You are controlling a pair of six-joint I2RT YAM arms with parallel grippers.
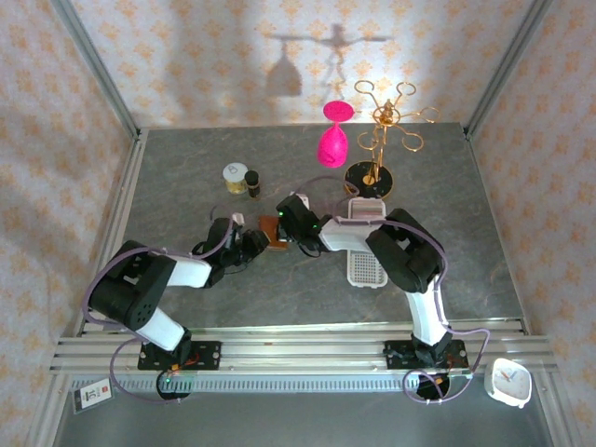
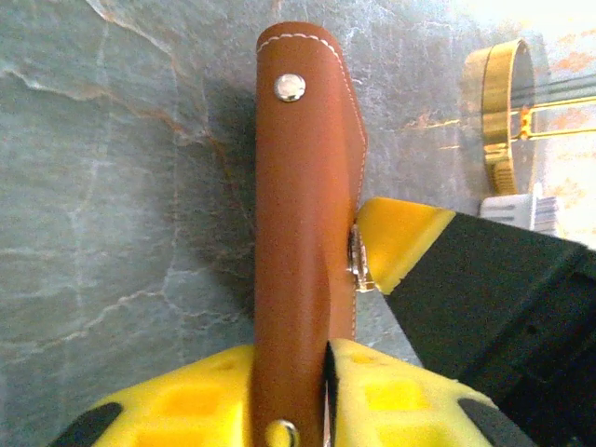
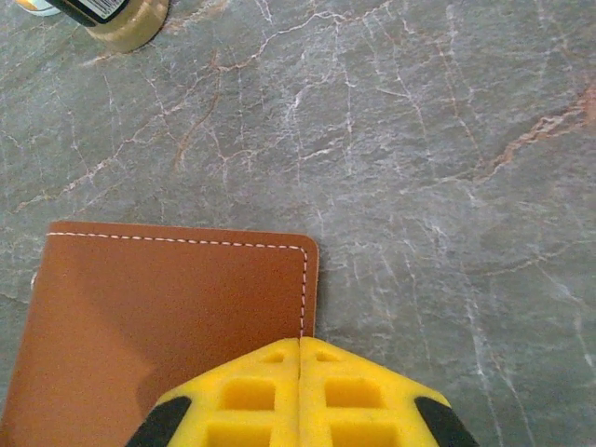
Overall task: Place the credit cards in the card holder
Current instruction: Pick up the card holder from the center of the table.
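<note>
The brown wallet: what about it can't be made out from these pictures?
Inside pockets, left wrist view: outer leather of the wallet faces the camera, so any cards inside are hidden.
Its lower edge, right wrist view: behind the right gripper; whether it is pinched is unclear.
Top view: wallet too small for any detail.

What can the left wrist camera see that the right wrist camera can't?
Left wrist camera, not the right: a silver snap on the card holder and the gold stand's base. Right wrist camera, not the left: a little jar at the top edge. Both: the brown card holder and the grey table.
</note>
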